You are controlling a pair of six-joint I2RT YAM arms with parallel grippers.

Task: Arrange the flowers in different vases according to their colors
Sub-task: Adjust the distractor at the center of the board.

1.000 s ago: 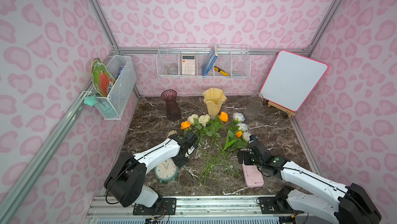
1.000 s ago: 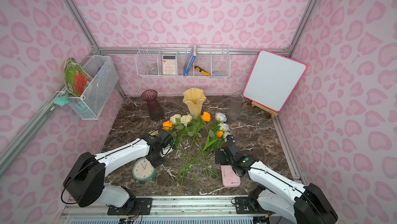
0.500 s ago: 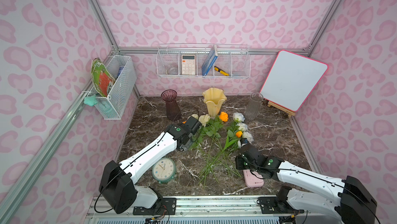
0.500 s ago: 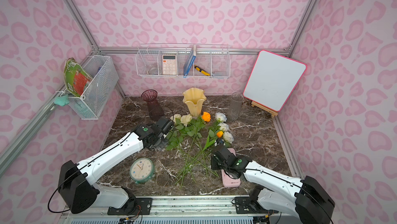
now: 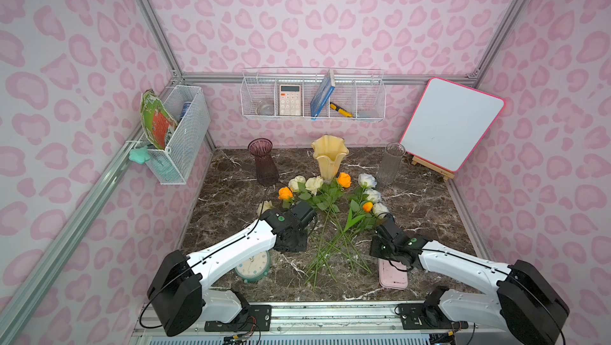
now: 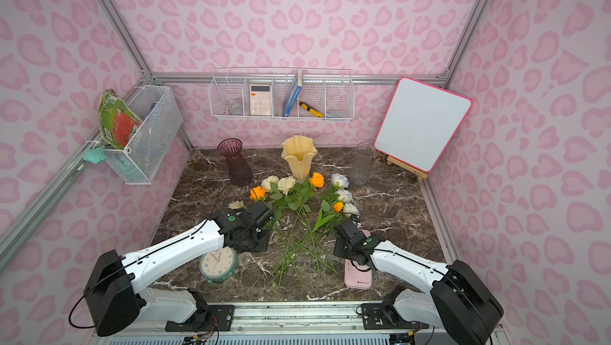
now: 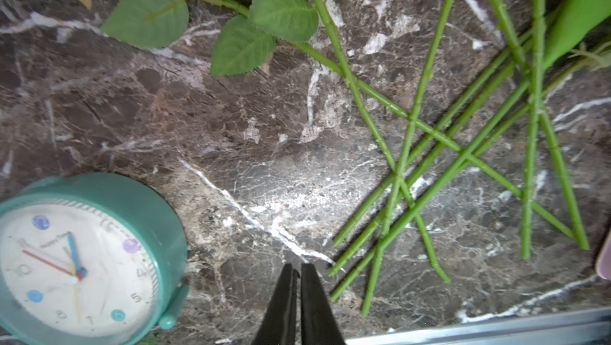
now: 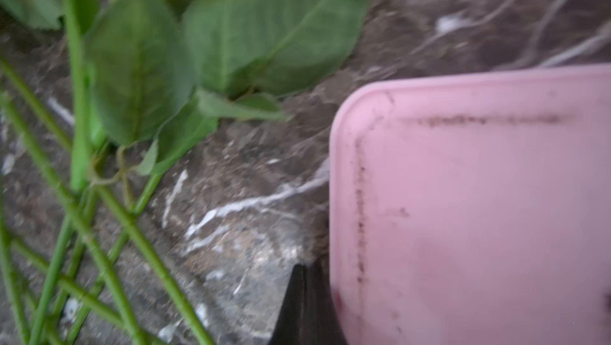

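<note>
Partly, the left arm (image 5: 238,246) hides a cream rose (image 5: 264,207).

flowers (image 5: 325,201) on table (image 5: 429,221), three vases (image 5: 330,158) behind

I work in a staged test booth: pink patterned walls (image 5: 330,12) are fixed on an aluminium frame (image 5: 211,78), and my arms (image 5: 238,244) stand on a metal rail (image 5: 330,318) at the near edge. A marble-look tabletop (image 5: 231,174) and wire baskets (image 5: 370,95) on the far and left walls dress it like a room.
</note>
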